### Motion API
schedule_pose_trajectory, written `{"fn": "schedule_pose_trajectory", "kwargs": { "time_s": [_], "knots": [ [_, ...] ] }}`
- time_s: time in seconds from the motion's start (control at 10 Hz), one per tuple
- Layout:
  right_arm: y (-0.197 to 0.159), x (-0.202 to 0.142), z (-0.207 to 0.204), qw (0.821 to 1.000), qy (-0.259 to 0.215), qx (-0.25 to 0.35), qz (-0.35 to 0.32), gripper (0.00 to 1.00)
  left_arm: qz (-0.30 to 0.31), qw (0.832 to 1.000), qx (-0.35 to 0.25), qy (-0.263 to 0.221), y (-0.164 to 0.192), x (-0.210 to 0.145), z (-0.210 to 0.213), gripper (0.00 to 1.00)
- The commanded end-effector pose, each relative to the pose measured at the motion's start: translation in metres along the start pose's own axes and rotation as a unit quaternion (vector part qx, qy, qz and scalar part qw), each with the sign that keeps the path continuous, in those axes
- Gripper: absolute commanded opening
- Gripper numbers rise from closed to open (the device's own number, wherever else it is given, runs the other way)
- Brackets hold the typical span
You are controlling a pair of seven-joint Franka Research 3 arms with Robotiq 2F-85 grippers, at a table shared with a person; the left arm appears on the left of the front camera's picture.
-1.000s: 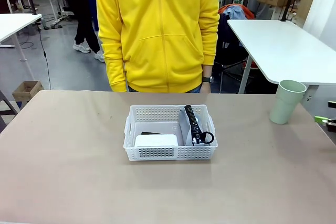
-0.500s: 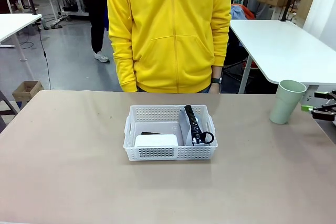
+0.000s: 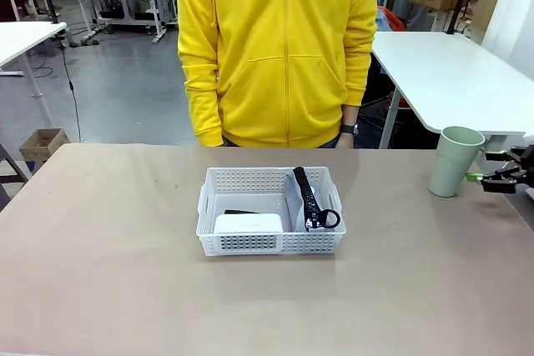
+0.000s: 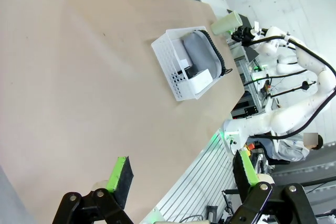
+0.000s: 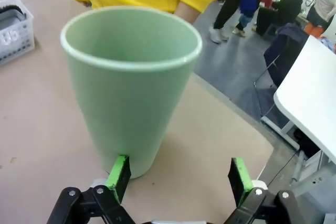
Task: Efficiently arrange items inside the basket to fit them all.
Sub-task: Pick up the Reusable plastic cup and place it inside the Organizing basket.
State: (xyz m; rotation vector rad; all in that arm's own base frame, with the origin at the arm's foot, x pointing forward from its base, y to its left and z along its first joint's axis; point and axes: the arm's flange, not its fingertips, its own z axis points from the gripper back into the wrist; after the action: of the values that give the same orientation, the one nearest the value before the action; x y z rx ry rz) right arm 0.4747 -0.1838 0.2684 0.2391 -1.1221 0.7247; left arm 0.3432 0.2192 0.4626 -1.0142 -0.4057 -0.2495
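1. step in hand: the approach to the last loose item; the pale green cup stands upright on the tabletop, well apart from the basket and at about 2 o'clock from it.
2. right tool: released, jaws spread, at 3 o'clock of the cup and just beside it; in the right wrist view the cup sits off-centre, toward 10 o'clock of the right tool, its base by one pad; nothing is gripped.
3. left tool: released and empty; it hangs over bare tabletop, far from the basket.
4. basket contents: the white device lies at the 7 o'clock corner; the grey pouch stands on edge along the 3 o'clock side, zipper up; some floor appears free at 11 o'clock.
5. next move, as a judgement: centre the jaws on the cup, close on its wall, lift it, carry it toward 9 o'clock and set it in the free part; space looks tight, so the pouch may need shifting.
6. surface: plain tan tabletop, matte, faintly marked.
7. room: a person in a yellow hoodie stands at 12 o'clock with arms down; white tables and a cardboard box stand beyond.
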Motion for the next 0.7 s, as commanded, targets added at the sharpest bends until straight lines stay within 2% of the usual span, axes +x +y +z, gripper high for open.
{"fn": "schedule_pose_trajectory", "kwargs": {
  "time_s": [0.0,0.5,0.6],
  "knots": [
    [0.0312,-0.0508,-0.0340,1.000,0.008,-0.017,0.023,1.00,0.001,1.000,0.006,0.001,-0.0030,-0.0015,-0.0010,1.00],
    [0.0321,-0.0542,-0.0416,0.999,0.028,0.031,0.027,1.00,0.001,1.000,0.006,0.001,-0.0030,-0.0015,-0.0010,1.00],
    [0.0339,-0.0534,-0.0439,0.998,0.017,0.054,0.026,1.00,0.001,1.000,0.006,0.001,-0.0030,-0.0015,-0.0010,1.00]
  ]
}}
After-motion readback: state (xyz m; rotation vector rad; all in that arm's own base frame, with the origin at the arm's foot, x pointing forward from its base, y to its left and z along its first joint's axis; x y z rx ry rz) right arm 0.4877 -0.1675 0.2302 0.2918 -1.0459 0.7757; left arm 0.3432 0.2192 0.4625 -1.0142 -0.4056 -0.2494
